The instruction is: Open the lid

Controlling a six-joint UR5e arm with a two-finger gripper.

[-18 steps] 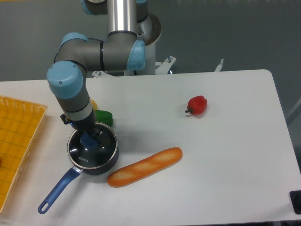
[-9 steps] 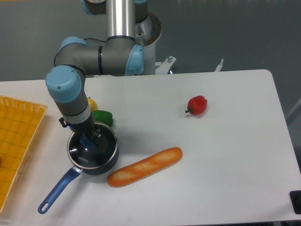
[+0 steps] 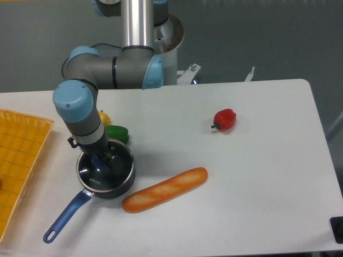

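Claw (image 3: 102, 160) sits down on the blue knob of the round clear glass lid (image 3: 105, 169) — I can't tell whether it's pinching. Lid rests on the dark blue long-handled saucepan (image 3: 94, 188), beside the baguette (image 3: 165, 189).

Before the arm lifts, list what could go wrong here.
1. The gripper sits at the blue knob of the lid, but its fingers are hidden, so a poor grip could let the glass lid slip and drop.
2. If the lid sticks, the saucepan may come up too or slide into the bread, which lies right beside it.
3. The green pepper sits close behind the pan and the arm could knock it.
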